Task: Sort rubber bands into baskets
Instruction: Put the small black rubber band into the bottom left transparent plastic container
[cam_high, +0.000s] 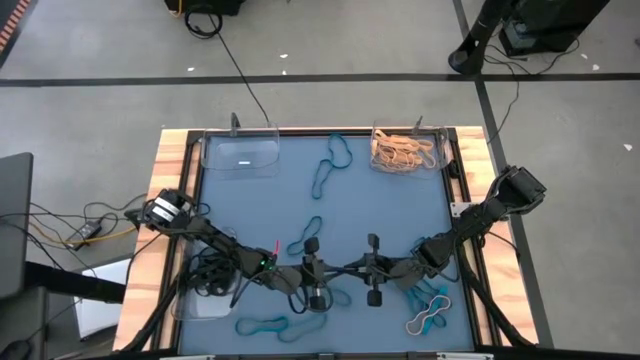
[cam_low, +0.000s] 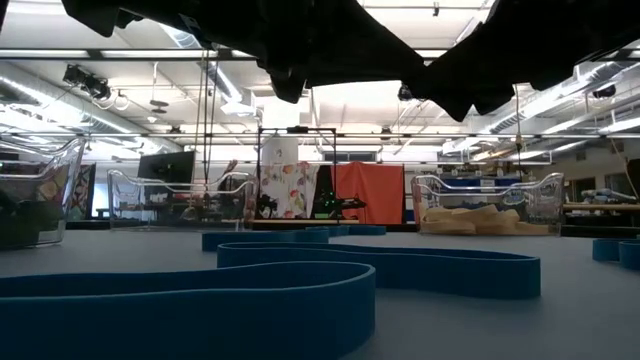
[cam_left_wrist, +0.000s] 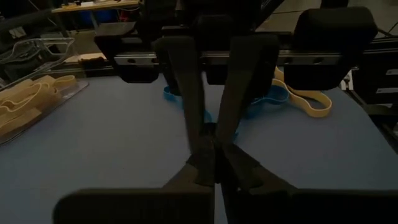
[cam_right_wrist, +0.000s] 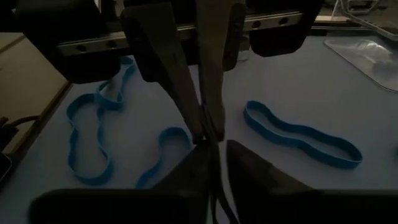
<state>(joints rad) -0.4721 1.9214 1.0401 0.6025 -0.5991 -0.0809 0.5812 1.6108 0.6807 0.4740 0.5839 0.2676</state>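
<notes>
My two grippers meet tip to tip above the mat near the table's front edge. My left gripper (cam_high: 338, 269) comes from the left and is shut. My right gripper (cam_high: 354, 267) faces it from the right, with a narrow gap between its fingers (cam_right_wrist: 217, 160). A thin black rubber band (cam_high: 346, 268) runs between the two sets of tips and barely shows against the dark fingers. Teal rubber bands (cam_high: 333, 165) (cam_high: 305, 235) (cam_high: 262, 325) lie flat on the mat. Three clear baskets stand at the far left (cam_high: 240, 155), at the far right (cam_high: 440, 150) with tan bands, and at the front left (cam_high: 185, 305) with black ones. My left gripper pinches the black band between its two fingertips (cam_right_wrist: 203, 127), coming in level from the table's left. The band is clear of the mat. Which part of the loop it has is too dark to tell. My right gripper has the band's strand (cam_right_wrist: 216, 190) in the narrow gap between its fingers. I cannot tell whether the fingers touch it.
Under my right arm lie a teal band (cam_high: 432, 298) and a tan band (cam_high: 428, 320). Black cables (cam_high: 215, 270) bunch under my left arm by the front-left basket. The middle of the mat between the far baskets and my grippers holds only flat bands.
</notes>
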